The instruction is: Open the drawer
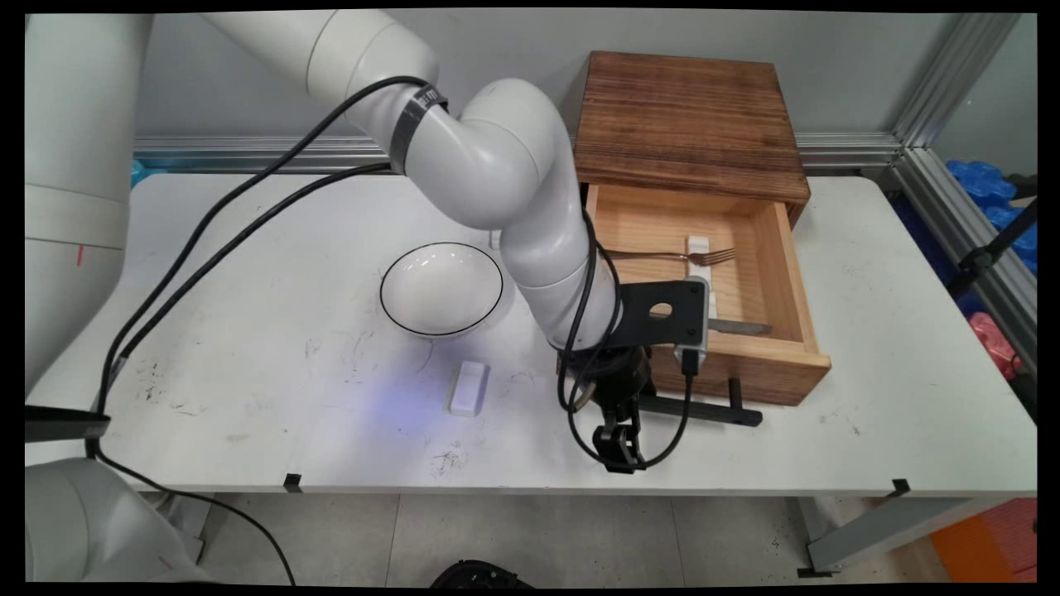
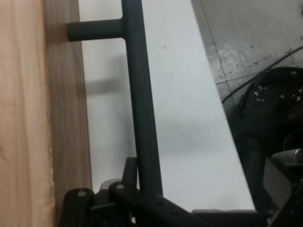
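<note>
A wooden drawer box (image 1: 691, 116) stands at the back right of the table, and its drawer (image 1: 737, 364) is pulled out. Inside the drawer lie a fork (image 1: 671, 256) and a knife (image 1: 739, 328). My gripper (image 1: 619, 451) points down in front of the drawer's face, at the left part of the black bar handle (image 1: 704, 410). In the hand view the handle (image 2: 138, 94) runs up the frame beside the wooden drawer front (image 2: 28, 113) and passes into my gripper (image 2: 144, 184), which is open.
A white bowl with a dark rim (image 1: 440, 289) sits at the table's middle. A small white block (image 1: 469, 387) lies in front of it. Black cables (image 1: 215, 223) hang from the arm across the table's left half. The table's front edge (image 1: 530, 490) is just below the gripper.
</note>
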